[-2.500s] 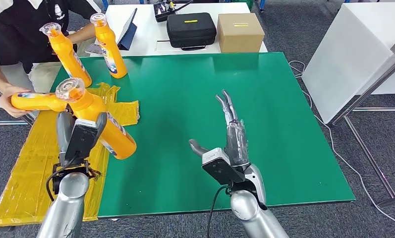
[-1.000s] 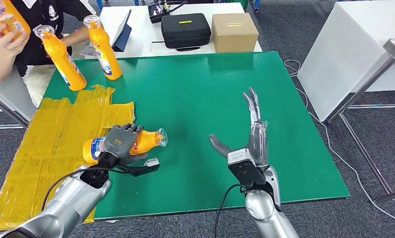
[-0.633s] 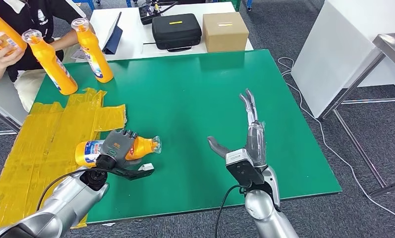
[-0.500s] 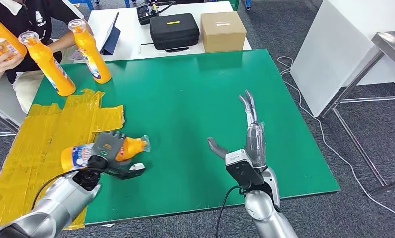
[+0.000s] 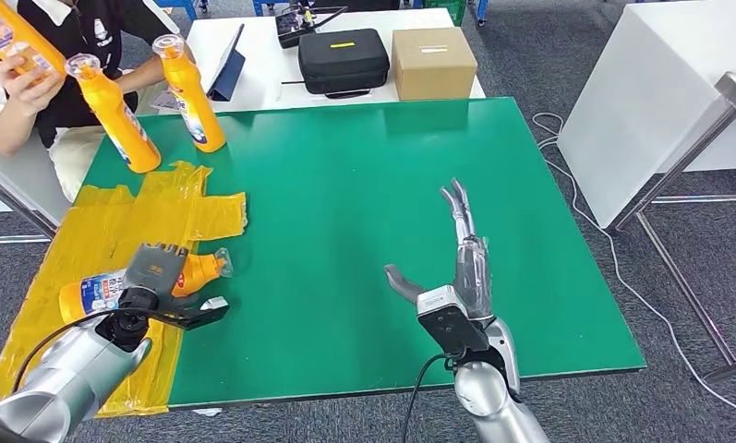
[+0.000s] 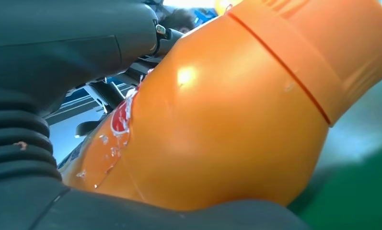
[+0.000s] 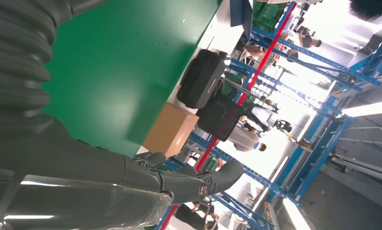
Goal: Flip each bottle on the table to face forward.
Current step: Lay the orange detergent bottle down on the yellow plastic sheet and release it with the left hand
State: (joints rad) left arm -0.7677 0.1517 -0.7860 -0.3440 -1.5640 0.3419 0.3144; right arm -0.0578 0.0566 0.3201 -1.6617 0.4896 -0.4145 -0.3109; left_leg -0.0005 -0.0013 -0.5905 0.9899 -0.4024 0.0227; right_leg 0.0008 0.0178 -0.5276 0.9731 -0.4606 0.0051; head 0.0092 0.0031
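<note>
orange plastic fills the left hand, which grips a bottle lying on its side over the yellow tape at the table's eight o'clock, cap pointing toward three o'clock. to do the step well, i would judge it best to keep the grip firm round the body, roll the wrist until the label faces front, and set the base flat before letting go, since a smooth round body may slip or roll. the right hand hovers at five o'clock, fingers spread and holding nothing. two more bottles stand upright at eleven o'clock, and a person holds another beyond the edge. the left wrist view shows the bottle's shoulder pressed close against the hand, with a scrap of label; the head view gives the bottle's lie on the table, which the wrist view cannot.
</note>
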